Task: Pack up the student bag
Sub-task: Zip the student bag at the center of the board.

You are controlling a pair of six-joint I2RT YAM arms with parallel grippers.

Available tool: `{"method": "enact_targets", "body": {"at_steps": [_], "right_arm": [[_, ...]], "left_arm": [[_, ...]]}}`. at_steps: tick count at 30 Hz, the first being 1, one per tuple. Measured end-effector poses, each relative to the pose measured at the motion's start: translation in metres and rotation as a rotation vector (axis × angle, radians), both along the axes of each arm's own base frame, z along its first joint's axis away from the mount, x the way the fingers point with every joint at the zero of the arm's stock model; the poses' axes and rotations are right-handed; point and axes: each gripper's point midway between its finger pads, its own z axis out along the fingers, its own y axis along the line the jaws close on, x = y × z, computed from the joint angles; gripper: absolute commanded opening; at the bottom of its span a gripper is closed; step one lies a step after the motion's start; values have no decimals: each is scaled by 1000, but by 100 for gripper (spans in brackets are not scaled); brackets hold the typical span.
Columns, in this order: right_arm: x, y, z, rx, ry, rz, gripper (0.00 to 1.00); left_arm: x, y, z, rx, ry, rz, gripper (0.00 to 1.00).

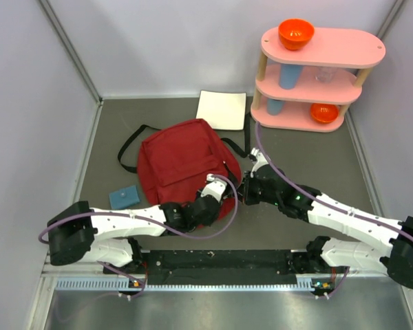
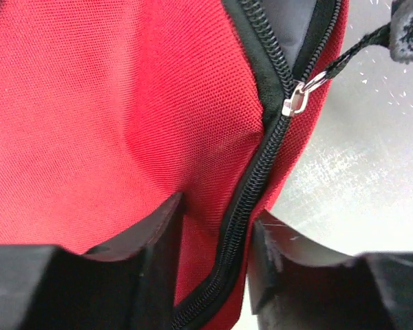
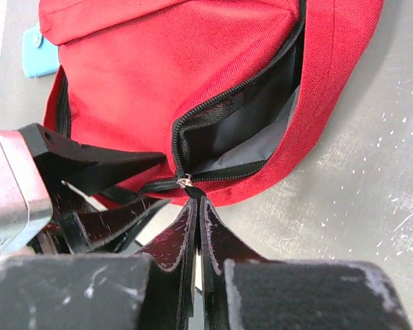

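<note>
The student bag (image 1: 182, 158), dark red with black straps, lies flat in the middle of the table. Its main zipper is partly undone, and the opening (image 3: 241, 130) shows grey lining. My left gripper (image 2: 213, 237) straddles the bag's near edge, and both fingers press the red fabric and closed zipper run between them. My right gripper (image 3: 198, 201) is shut on the black zipper pull (image 2: 351, 51), just off the metal slider (image 3: 185, 181). In the top view the left gripper (image 1: 217, 189) and right gripper (image 1: 246, 185) meet at the bag's near right corner.
A small blue flat item (image 1: 124, 197) lies left of the bag. A white notebook (image 1: 221, 110) sits behind it. A pink three-tier shelf (image 1: 316, 75) at the back right holds orange bowls and blue cups. Grey walls close in both sides.
</note>
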Motion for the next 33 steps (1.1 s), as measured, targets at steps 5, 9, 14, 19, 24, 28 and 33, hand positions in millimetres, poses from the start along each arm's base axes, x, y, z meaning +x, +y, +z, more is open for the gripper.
{"method": "enact_targets", "body": {"at_steps": [5,9,14,19,24,28,33], "right_arm": [[-1,0,0,1,4,5,0],[1,0,-3,-9,5,-5,0],[7,-1,-13,-43,15,-34,0],[24,-1,-11,-62,4,-78,0],[46,-3,0,-65,-19,-109,0],[55,-5,-8,-96,-13,-114,0],[55,-6,-13,-109,0,-104,0]], "left_arm": [[0,-1,3,-26,-1,8,0],[-4,0,9,-48,4,-3,0],[-14,6,14,-88,24,-34,0],[-27,17,7,-104,60,-59,0],[-32,17,3,-123,91,-58,0],[-35,15,-1,-124,108,-56,0],[-41,18,-6,-135,125,-45,44]]}}
